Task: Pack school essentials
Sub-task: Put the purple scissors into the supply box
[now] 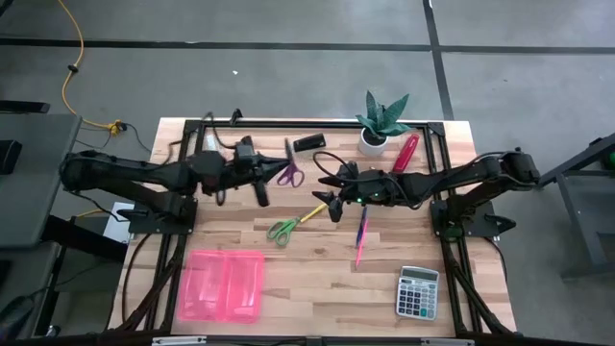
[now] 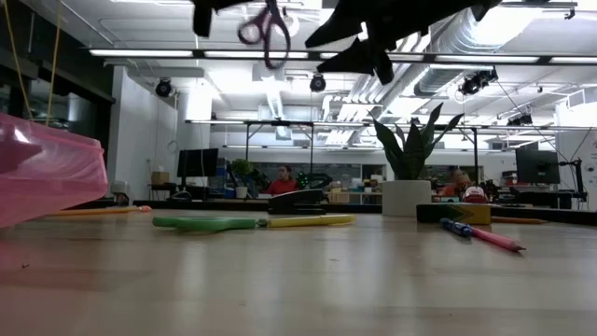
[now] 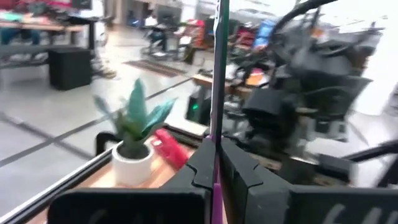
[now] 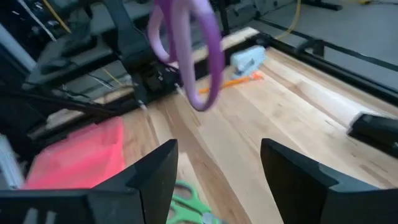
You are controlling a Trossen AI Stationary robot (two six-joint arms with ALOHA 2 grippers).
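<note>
Nearest me on the desk (image 1: 317, 288) lay the pink case (image 1: 222, 284) and the grey calculator (image 1: 418, 292). Further in, the green-handled scissors (image 1: 283, 230) showed their yellow blades (image 1: 313, 212), with blue and red pencils (image 1: 360, 237) lying just beside them. Above these, my right hand (image 1: 332, 203) hung with its fingers spread wide, gripping nothing. My left hand (image 1: 263, 178) was clamped on the purple-handled scissors (image 1: 290, 170), lifted clear of the desk. Beyond stood the potted plant (image 1: 381, 122) beside a red oblong object (image 1: 405, 152).

Wooden table (image 1: 317, 288): green scissors (image 1: 282, 229), calculator (image 1: 418, 292), pink case (image 1: 222, 284).
</note>
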